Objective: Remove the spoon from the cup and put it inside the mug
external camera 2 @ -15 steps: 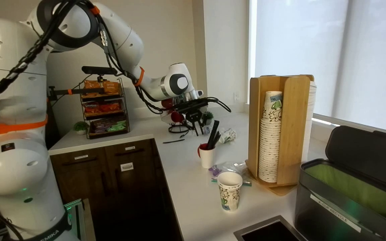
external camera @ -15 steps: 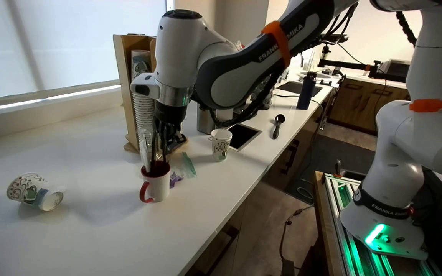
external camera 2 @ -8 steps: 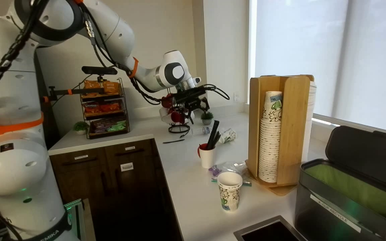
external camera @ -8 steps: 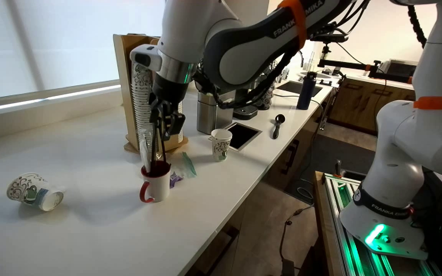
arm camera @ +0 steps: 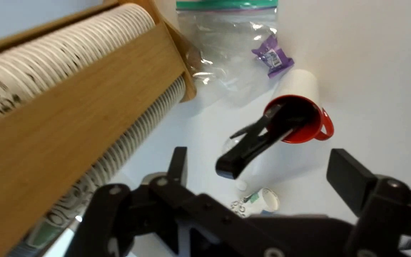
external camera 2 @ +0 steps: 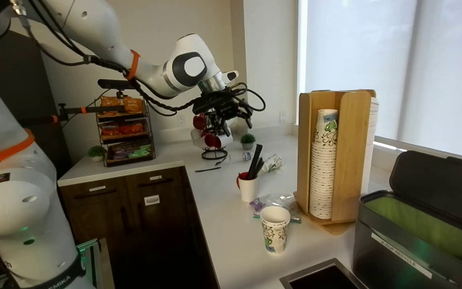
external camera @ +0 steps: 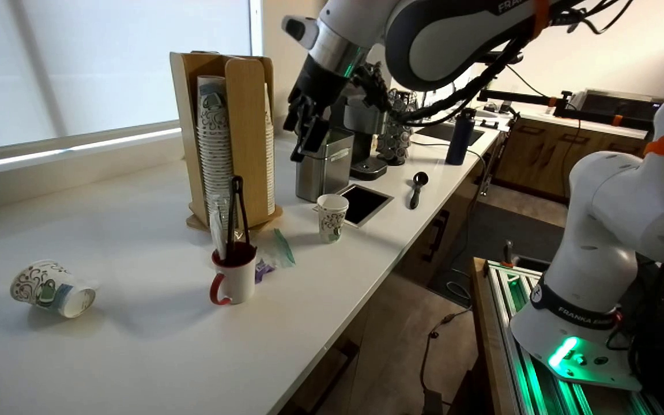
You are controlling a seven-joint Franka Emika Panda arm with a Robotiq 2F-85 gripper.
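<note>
The mug (external camera: 241, 282), white outside and dark red inside, stands upright on the counter with its red handle (external camera: 217, 288). Black utensils (arm camera: 248, 144) rise from it, the longest a folded strip with two legs. Their lower ends are hidden inside the mug, so I cannot tell which is the spoon. The cup is in view. My gripper (arm camera: 259, 160) is open and holds nothing. Its black fingers (arm camera: 348, 178) are spread wide, and the utensils show beyond the gap. In both exterior views the gripper (external camera 2: 239, 130) hangs in the air, higher than the mug and clear of it.
A wooden dispenser (external camera: 249, 144) of stacked paper cups stands near the mug. Plastic bag (arm camera: 223, 46) and purple wrapper (arm camera: 273, 57) lie beside it. One patterned cup (external camera: 52, 288) lies on its side, another (external camera: 332, 218) stands upright. A black scoop (external camera: 417, 189) lies farther along.
The gripper has opened and lifted away from the mug, up and to the right in an exterior view. The black utensils stay standing in the mug.
</note>
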